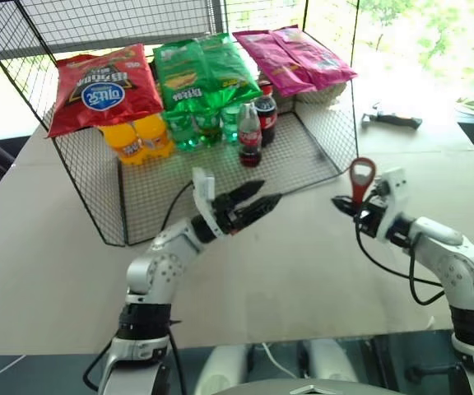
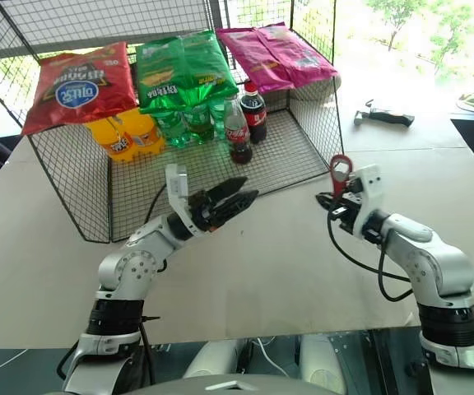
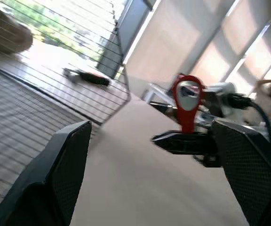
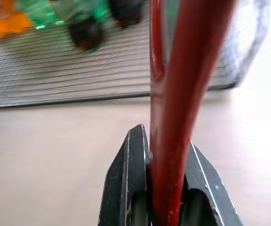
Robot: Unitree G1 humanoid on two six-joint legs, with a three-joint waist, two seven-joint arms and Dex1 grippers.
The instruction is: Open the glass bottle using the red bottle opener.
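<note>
Right gripper [image 1: 346, 206] clamps the red bottle opener [image 1: 361, 179] upright by its handle.
Left gripper [image 1: 257, 202] gapes empty above the table [image 1: 48, 255]; the glass bottle [image 1: 249, 136] stands in the wire basket [image 1: 311, 156].

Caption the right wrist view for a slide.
Right end effector clamps the red bottle opener, wire basket blurred beyond.

No lettering on any bag or bottle label can be read.
</note>
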